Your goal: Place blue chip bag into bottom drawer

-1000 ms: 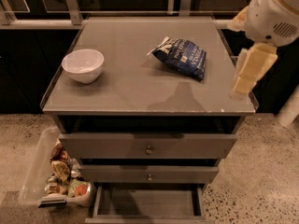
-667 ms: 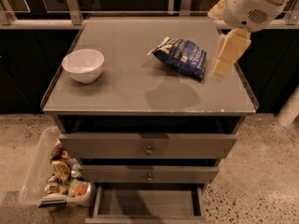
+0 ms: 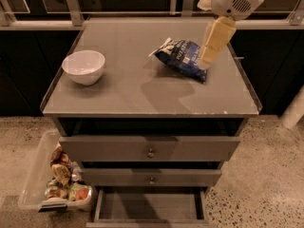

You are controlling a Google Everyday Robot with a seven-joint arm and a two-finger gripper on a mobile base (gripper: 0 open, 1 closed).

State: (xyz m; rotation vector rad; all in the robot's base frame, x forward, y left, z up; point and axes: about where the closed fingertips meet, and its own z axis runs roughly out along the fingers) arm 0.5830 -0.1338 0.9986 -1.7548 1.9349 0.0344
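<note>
The blue chip bag [image 3: 179, 58] lies on the grey cabinet top [image 3: 128, 89], right of centre, dark navy with white lettering. My gripper [image 3: 209, 56] hangs from the white arm at the upper right, its cream fingers pointing down over the bag's right end. The bottom drawer [image 3: 149, 207] is pulled open at the foot of the cabinet, its flat grey floor showing bare.
A white bowl [image 3: 84, 67] stands on the cabinet top at the left. Two upper drawers with round knobs [image 3: 150, 153] are shut. A clear plastic bin [image 3: 52, 179] with snack wrappers sits on the floor at the lower left. A railing runs behind the cabinet.
My arm and gripper have moved left from past the table's right edge to above the chip bag's right end. The bag and bowl have not moved.
</note>
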